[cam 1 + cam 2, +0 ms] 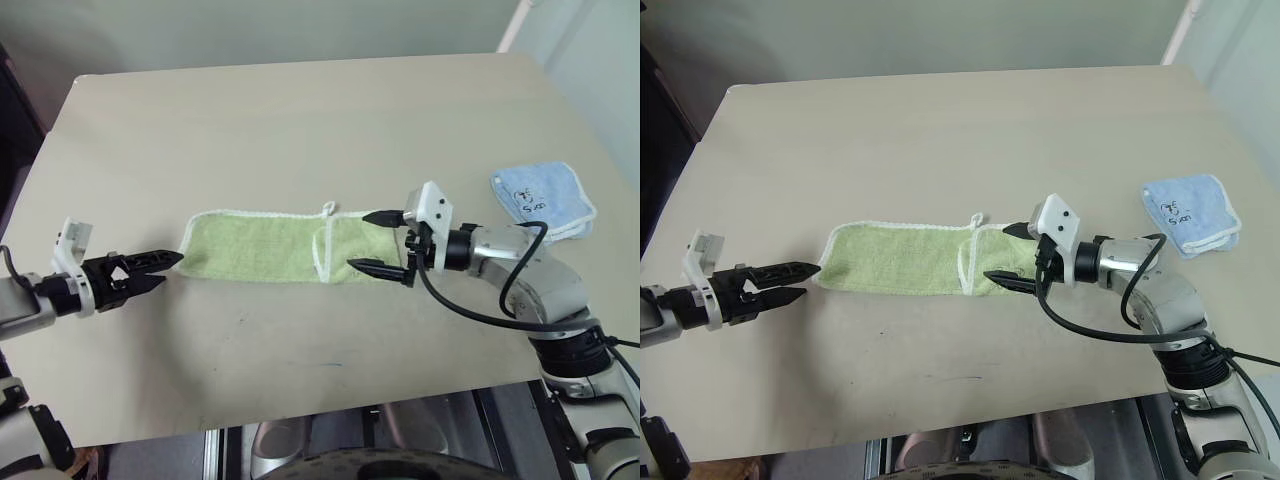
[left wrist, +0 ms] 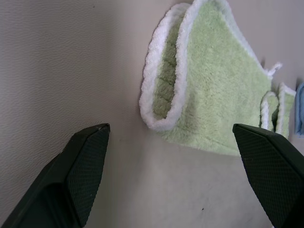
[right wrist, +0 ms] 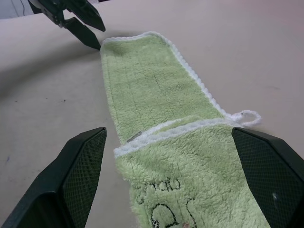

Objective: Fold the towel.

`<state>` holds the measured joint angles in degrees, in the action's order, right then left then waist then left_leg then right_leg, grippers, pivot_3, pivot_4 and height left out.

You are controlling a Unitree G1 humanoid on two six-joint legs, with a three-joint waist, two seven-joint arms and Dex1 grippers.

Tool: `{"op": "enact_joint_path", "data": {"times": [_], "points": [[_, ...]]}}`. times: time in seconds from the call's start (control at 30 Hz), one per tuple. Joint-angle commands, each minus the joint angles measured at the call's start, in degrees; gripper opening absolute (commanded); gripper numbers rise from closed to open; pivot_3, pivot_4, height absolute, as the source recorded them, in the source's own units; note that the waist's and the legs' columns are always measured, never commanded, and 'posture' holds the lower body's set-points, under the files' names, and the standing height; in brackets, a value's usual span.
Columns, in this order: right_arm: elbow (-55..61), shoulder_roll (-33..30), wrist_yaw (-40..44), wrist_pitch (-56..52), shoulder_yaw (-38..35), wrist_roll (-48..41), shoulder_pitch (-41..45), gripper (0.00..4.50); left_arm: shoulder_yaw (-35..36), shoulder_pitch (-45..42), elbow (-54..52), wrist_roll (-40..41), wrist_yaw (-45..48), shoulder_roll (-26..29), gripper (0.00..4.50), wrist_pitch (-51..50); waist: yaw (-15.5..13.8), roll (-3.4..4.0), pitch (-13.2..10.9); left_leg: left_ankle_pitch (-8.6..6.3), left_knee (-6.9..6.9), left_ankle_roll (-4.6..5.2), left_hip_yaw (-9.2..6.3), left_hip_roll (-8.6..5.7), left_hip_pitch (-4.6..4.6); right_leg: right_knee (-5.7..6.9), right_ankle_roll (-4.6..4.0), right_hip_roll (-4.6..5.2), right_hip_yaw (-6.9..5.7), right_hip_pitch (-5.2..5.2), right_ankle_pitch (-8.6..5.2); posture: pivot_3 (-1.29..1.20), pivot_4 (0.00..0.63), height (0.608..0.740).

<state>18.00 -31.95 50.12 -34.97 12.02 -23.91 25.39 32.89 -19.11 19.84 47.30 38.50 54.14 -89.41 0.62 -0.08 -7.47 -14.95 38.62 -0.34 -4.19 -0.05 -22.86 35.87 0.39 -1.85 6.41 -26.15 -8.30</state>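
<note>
At the towel (image 1: 265,250) ends, left gripper (image 1: 165,270) and right gripper (image 1: 378,241) gape wide, empty; mid-fold, next needs pinching an end.

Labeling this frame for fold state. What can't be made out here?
- Towel right end: head views, covered by the right gripper.
- Black doodle mark: right wrist view, cut off by the frame edge.
- Writing on the blue cloth: head views, too small to read.
- Layers inside the towel's left fold: left wrist view, the inside is shadowed behind the white edging.
</note>
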Motion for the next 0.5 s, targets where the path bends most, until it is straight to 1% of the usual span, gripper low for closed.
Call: {"op": "enact_joint_path", "data": {"times": [0.03, 0.17, 0.27, 0.33, 0.5], "points": [[1.2, 0.6, -1.2, 0.5, -1.7, -0.1, 0.2, 4.45, 0.7, 0.3, -1.3, 1.0, -0.8, -1.8, 4.5, -2.6, 0.0, 0.0, 0.0, 0.01, 0.0, -0.01, 0.0, 0.0, 0.0, 0.02, -0.01, 0.0, 0.0, -0.01, 0.0, 0.0, 0.15, 0.74], [0.7, 1.4, -2.1, 0.2, -1.7, -0.3, 0.2, 4.45, 0.5, -0.1, -5.1, 3.6, -4.1, -6.6, 4.5, -3.1, -0.5, 0.02, 0.0, 0.04, -0.01, 0.01, 0.0, -0.04, 0.04, 0.02, 0.0, 0.02, 0.01, 0.08, -0.01, 0.0, 0.15, 0.74], [0.4, 1.9, -2.5, 0.2, -1.7, -0.3, 0.4, 4.45, 1.6, -0.7, -5.7, 4.5, -6.1, -8.7, 4.5, -3.1, -1.1, 0.02, 0.0, 0.11, 0.0, 0.11, -0.01, -0.09, 0.1, 0.01, 0.01, 0.08, 0.0, 0.19, -0.03, 0.0, 0.15, 0.74], [0.2, 2.1, -2.7, 0.2, -1.9, -0.2, 0.6, 4.45, 2.7, -1.5, -5.0, 4.7, -7.4, -9.5, 4.5, -3.1, -1.4, 0.02, 0.0, 0.14, 0.01, 0.17, 0.0, -0.12, 0.14, 0.01, 0.01, 0.12, 0.01, 0.26, -0.03, 0.0, 0.15, 0.74], [-0.8, 2.7, -3.3, -0.1, -3.0, -0.7, 1.3, 4.45, 4.5, -3.4, -2.2, 1.9, -8.0, -10.0, 4.5, -1.9, -1.5, 0.02, 0.0, 0.2, 0.02, 0.24, -0.01, -0.14, 0.31, 0.01, -0.01, 0.13, 0.01, 0.46, -0.02, 0.0, 0.15, 0.74]]}}
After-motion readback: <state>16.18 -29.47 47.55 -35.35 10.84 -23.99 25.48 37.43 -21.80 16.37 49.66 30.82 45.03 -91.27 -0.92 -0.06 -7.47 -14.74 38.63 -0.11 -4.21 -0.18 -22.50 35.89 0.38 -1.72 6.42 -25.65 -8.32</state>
